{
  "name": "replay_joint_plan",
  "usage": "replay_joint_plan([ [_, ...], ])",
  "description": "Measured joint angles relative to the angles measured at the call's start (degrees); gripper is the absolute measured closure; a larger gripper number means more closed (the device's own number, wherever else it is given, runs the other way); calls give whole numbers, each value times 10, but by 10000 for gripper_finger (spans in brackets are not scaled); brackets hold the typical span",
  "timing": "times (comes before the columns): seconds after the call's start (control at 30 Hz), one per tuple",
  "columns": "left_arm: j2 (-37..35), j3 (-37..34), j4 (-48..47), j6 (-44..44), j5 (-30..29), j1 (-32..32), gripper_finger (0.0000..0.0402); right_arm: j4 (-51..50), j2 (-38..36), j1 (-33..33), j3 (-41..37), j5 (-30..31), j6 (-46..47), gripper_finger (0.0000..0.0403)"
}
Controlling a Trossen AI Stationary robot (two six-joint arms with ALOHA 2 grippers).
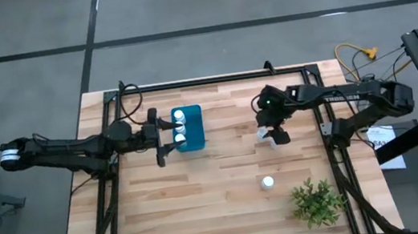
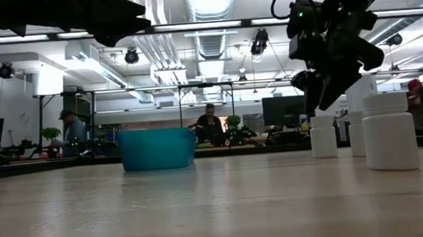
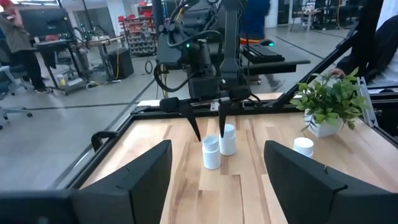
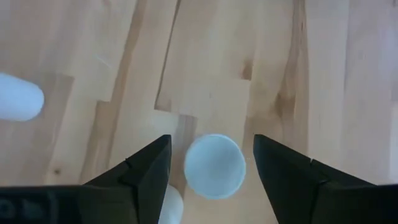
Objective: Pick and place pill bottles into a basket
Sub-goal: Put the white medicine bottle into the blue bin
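Note:
The blue basket [image 1: 194,127] stands on the table left of centre, and three white bottle caps [image 1: 180,126] show inside it. My left gripper [image 1: 167,135] hangs open at the basket's left rim, pointing level. Right of centre two pill bottles [image 3: 211,152] [image 3: 227,140] stand upright side by side. My right gripper [image 4: 211,142] slants down over them, open. Its fingers stand on either side of one bottle's cap [image 4: 214,165] without touching it. A third bottle [image 1: 267,182] stands alone nearer the front edge.
A small green plant [image 1: 317,201] stands at the table's near right corner, close to the lone bottle. A black frame rail [image 1: 212,78] runs along the far edge, with more rails along the sides. Bare wood [image 1: 205,206] lies in front of the basket.

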Motion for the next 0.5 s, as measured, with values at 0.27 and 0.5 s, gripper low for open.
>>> replay_joint_plan([
  [0.27, 4, 0, 4, 0, 0, 0, 163, 16, 71, 0, -1, 9, -15, 183],
  [0.5, 6, 0, -1, 0, 0, 0, 163, 40, 112, 5, -1, 14, -21, 183],
])
